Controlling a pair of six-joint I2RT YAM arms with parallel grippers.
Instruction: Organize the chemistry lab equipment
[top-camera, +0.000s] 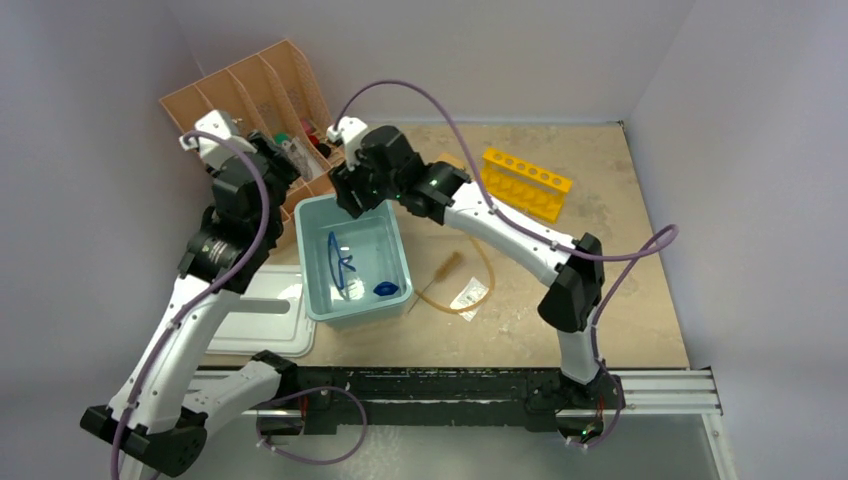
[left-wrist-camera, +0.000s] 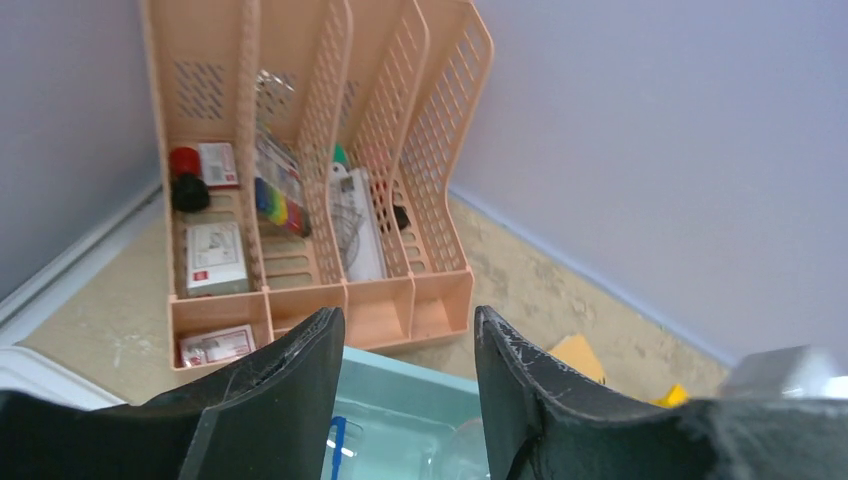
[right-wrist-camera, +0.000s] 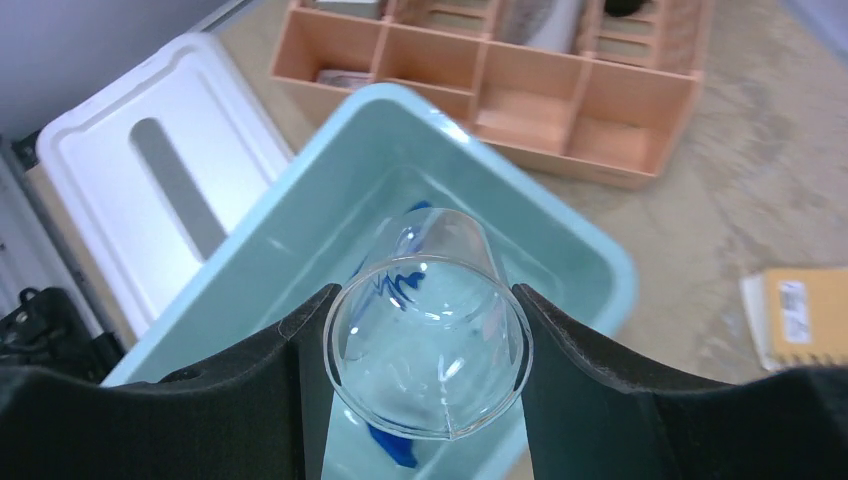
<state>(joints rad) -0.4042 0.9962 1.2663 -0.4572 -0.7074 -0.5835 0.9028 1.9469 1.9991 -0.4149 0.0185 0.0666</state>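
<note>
Right gripper (right-wrist-camera: 420, 300): both fingers clamped on the sides of a clear glass beaker (right-wrist-camera: 430, 330), held in the air above the pale teal tub (right-wrist-camera: 300, 200).

Beaker: colourless, thin-walled and round, with a small pour lip on the rim edge nearest the wrist camera. Seems empty. Blue shapes show through the glass from the tub below.

Around it:
- In the tub under the fingers lie blue-rimmed goggles (top-camera: 340, 255) and a clear cylinder with a blue hexagonal base (top-camera: 383, 289).
- Ahead of the fingertips, past the tub's far wall, stands the peach file organiser (right-wrist-camera: 520, 90). Its slots hold small boxes and packets.
- A white lid (right-wrist-camera: 150, 190) lies flat to the gripper's left of the tub.
- A yellow notepad (right-wrist-camera: 800, 315) lies on the table, off to the gripper's right.
- In the top view, amber tubing (top-camera: 478, 290), a wire-handled brush (top-camera: 445, 268) and a yellow rack (top-camera: 525, 180) lie on the table beyond the tub's right wall, well clear of the grip.
- Nothing stands between beaker and tub.

Axis: the beaker's long axis runs along the fingers. The mouth faces back at the wrist and the base points forward and down into the tub.

Left gripper (left-wrist-camera: 408, 325): fingers apart, nothing between them, hanging above the tub's far-left rim with the organiser just ahead.
</note>
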